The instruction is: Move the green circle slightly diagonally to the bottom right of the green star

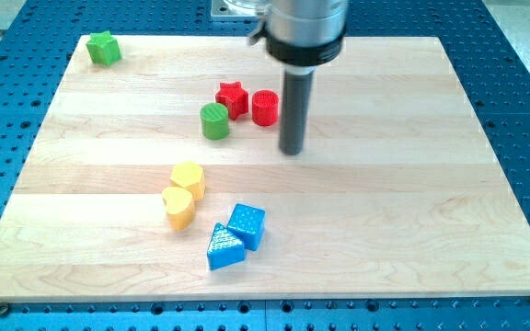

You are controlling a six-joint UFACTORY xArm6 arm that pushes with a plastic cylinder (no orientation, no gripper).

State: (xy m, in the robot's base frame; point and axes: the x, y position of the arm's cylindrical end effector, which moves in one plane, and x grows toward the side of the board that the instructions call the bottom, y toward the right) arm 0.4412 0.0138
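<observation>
Green circle: upper middle of the frame, standing on the wooden board, just left of and slightly below the two red blocks.
Green star: far upper left corner of the board, well apart from the green circle.
My tip: moving low over the board just right of the red circle, with the red blocks between it and the green circle; it touches no block.
Claw: none fitted; the arm ends in a plain dark rod, so nothing opens or closes.
Red star: just up and right of the green circle, very close to it.
Red circle: just beside the red star on its right.
Yellow blocks: a hexagon and a heart just below it, left of centre.
Blue blocks: a cube and a triangle, close together, lower middle.
</observation>
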